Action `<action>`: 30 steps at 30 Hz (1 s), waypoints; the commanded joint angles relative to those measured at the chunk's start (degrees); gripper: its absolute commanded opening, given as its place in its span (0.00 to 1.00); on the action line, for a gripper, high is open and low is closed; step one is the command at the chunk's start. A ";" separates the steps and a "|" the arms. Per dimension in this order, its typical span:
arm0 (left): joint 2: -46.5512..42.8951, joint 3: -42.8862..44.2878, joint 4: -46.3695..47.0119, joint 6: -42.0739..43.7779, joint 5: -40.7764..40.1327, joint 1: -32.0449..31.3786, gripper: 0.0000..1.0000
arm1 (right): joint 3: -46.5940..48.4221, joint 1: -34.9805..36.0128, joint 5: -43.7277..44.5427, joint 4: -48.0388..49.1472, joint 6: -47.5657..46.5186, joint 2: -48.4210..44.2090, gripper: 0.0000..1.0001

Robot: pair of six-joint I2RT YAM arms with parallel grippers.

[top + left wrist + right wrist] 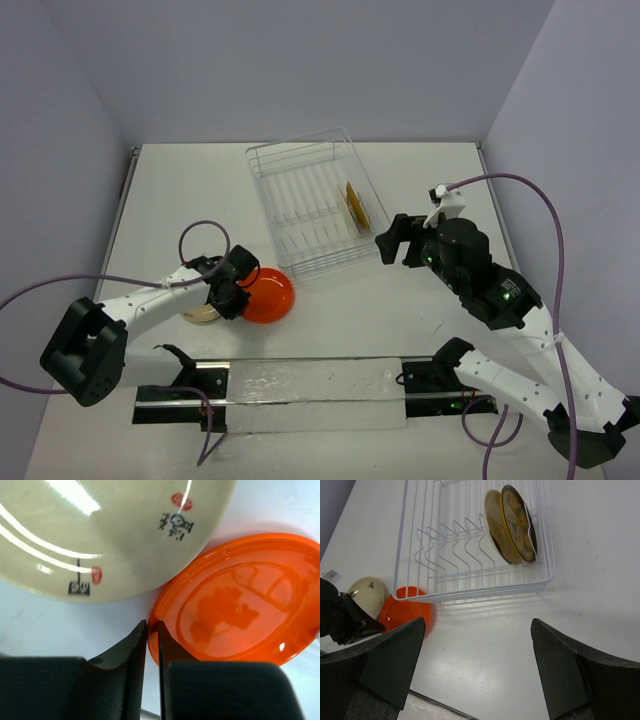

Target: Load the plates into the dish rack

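The orange-red plate [270, 294] [240, 605] [405, 611] lies on the table just in front of the dish rack's near left corner. My left gripper [243, 290] [152, 625] is shut on its left rim, one finger on each side. A cream plate [200, 314] [100, 530] [366, 592] with small dark markings lies to the left, partly under that arm. In the white wire dish rack [258, 195] [470, 594], a mustard-yellow plate [354, 207] [520, 525] and a cream plate [496, 527] stand upright at the right end. My right gripper [395, 240] [477, 621] hangs open right of the rack, holding nothing.
A black rail with a clear panel [300, 390] runs along the near edge between the arm bases. Purple cables [200, 232] loop over both arms. Grey walls close the table on three sides. The rack's left slots hold nothing.
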 commanded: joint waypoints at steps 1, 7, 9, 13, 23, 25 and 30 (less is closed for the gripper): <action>-1.12 3.72 -16.44 -3.64 -3.66 -1.08 0.00 | 0.94 -0.34 2.07 -0.99 -0.25 -1.38 0.93; -6.34 6.64 -25.74 -6.42 -4.97 -1.32 0.00 | 0.75 -0.38 2.29 -1.38 -1.01 -1.36 0.93; -9.21 9.81 -29.70 -7.26 -7.73 -1.35 0.00 | 0.70 -0.43 2.45 -1.41 -1.14 -1.25 0.93; -12.42 16.81 -33.37 -6.62 -12.97 -1.40 0.00 | 0.80 -0.43 2.78 -1.38 -1.40 -0.70 0.93; -9.42 36.13 -33.76 1.85 -25.01 -1.39 0.00 | 1.22 -0.52 3.26 -1.38 -2.05 -0.90 0.93; -8.45 39.88 -33.69 3.55 -27.63 -1.32 0.00 | 1.37 -0.52 3.26 -1.38 -2.28 -1.05 0.93; -5.75 49.32 -33.54 8.40 -34.50 -1.40 0.00 | 2.04 -0.60 3.58 -1.38 -3.06 -0.83 0.93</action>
